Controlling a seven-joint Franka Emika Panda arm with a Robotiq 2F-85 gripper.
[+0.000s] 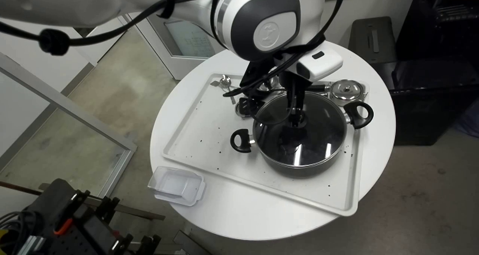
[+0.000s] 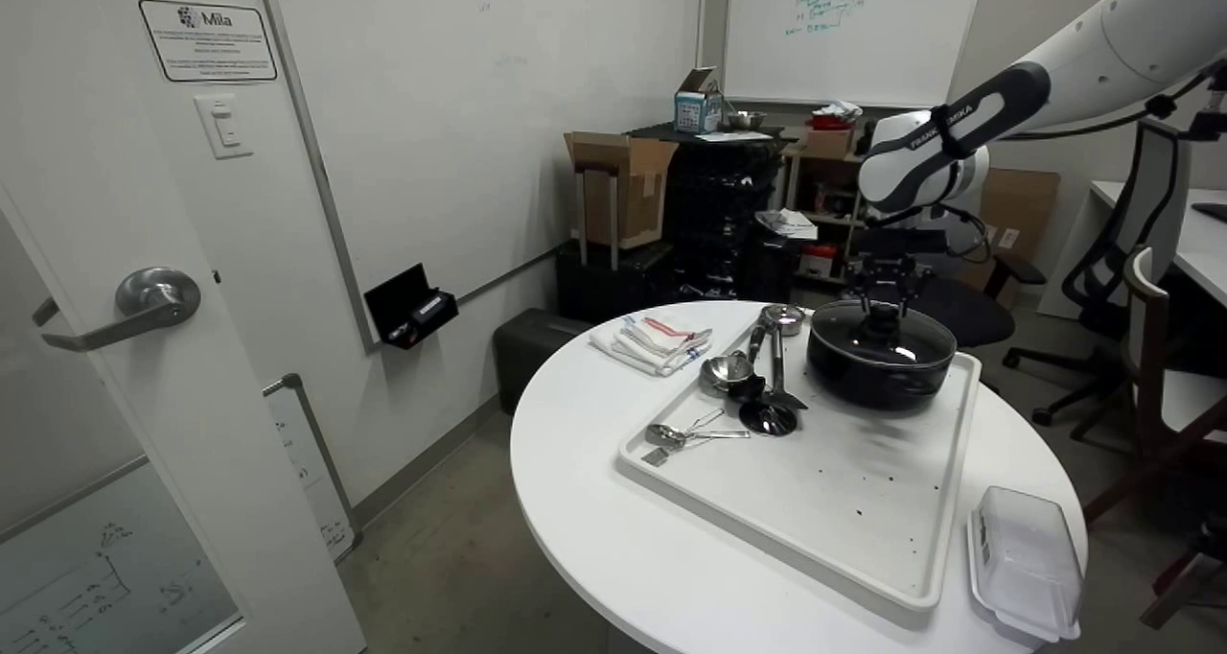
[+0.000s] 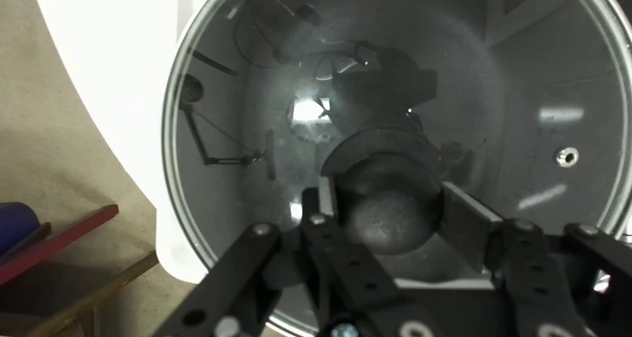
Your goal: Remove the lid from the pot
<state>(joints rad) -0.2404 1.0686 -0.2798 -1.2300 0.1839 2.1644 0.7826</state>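
The pot (image 1: 322,169) is wide, round and black with two loop handles and stands on a tray; it shows in an exterior view too (image 2: 872,388). The glass lid (image 1: 322,135) with its thin metal rim lies on the pot and fills most of the wrist view (image 3: 469,95). Its dark centre knob (image 3: 390,223) sits between my fingers. My gripper (image 3: 387,198) is partly closed, with a fingertip against each side of the knob. In both exterior views the gripper (image 1: 296,113) points down over the lid's centre (image 2: 883,294).
The pot stands on a raised-rim tray (image 1: 258,189) on a round white table (image 1: 239,221). Utensils and a strainer (image 2: 726,373) lie beside it. A small lidded pan (image 1: 347,91) is close to one handle. A clear plastic container (image 1: 179,186) and a folded cloth (image 2: 654,344) are outside the tray.
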